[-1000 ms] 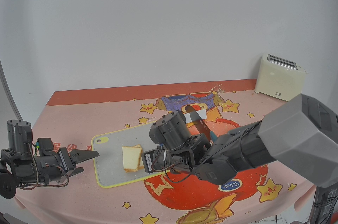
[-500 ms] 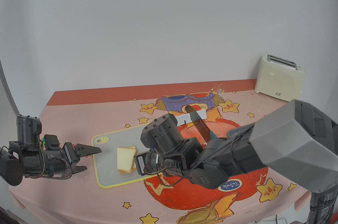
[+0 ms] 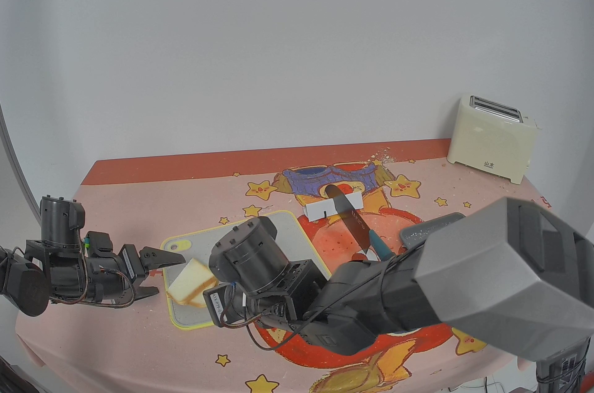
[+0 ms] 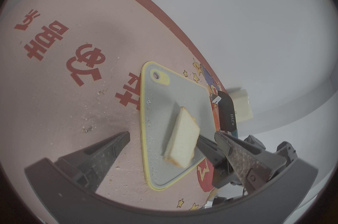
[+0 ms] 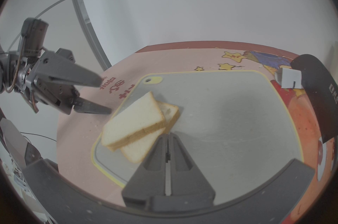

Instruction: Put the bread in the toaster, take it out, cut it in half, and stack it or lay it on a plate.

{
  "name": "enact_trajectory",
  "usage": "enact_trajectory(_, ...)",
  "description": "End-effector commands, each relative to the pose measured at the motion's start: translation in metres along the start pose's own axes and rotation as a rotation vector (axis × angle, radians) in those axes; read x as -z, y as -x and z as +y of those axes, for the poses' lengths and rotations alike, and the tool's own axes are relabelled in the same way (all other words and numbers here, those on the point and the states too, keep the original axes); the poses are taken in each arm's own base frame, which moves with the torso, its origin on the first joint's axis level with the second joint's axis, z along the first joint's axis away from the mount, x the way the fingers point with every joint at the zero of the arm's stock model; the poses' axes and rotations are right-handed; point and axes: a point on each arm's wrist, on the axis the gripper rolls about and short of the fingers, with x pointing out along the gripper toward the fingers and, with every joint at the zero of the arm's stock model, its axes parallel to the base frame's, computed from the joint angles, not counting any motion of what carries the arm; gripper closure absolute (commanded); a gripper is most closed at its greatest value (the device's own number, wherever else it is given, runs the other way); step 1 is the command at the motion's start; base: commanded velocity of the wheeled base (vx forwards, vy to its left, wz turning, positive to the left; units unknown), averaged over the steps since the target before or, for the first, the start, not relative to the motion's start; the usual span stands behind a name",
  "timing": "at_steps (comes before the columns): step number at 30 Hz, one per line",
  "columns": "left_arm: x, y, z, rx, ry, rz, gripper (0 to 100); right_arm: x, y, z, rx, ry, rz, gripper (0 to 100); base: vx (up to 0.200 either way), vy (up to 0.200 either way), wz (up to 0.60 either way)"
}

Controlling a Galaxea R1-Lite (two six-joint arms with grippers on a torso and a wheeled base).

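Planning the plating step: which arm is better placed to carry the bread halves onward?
Probably right: the right end effector is shut and empty against the side of the bread halves, tilted above the cutting board; the left end effector is open beside the board.

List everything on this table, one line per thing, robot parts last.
bread halves: two, white with tan crust, stacked, on the board's near left end
cutting board: one, grey with yellow rim, table's middle left
knife: one, black blade, teal handle, right of the board
holder: one, white, under the knife's blade
toaster: one, cream, far right corner
tray: one, dark grey, right of the knife
table: one, pink cartoon print, red far edge
left gripper: fingers open, left of the bread
right gripper: fingers shut and empty, beside the bread halves
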Motion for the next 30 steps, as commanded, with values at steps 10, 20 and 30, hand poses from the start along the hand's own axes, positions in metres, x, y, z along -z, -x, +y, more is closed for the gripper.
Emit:
enact_trajectory(10, 0.004, -0.005, -0.004, 0.004, -0.010, 0.031, 0, 0.003, -0.010, -0.009, 0.025, -0.039, 0.009, 100, 0.000, 0.000, 0.00)
enact_trajectory(20, 0.006, -0.011, -0.004, 0.000, -0.015, 0.052, 0, -0.008, -0.013, -0.009, 0.019, -0.048, -0.027, 100, 0.000, 0.000, 0.00)
enact_trajectory(30, 0.007, -0.012, -0.002, -0.007, -0.010, 0.059, 0, -0.004, -0.030, -0.008, 0.018, -0.044, -0.025, 100, 0.000, 0.000, 0.00)
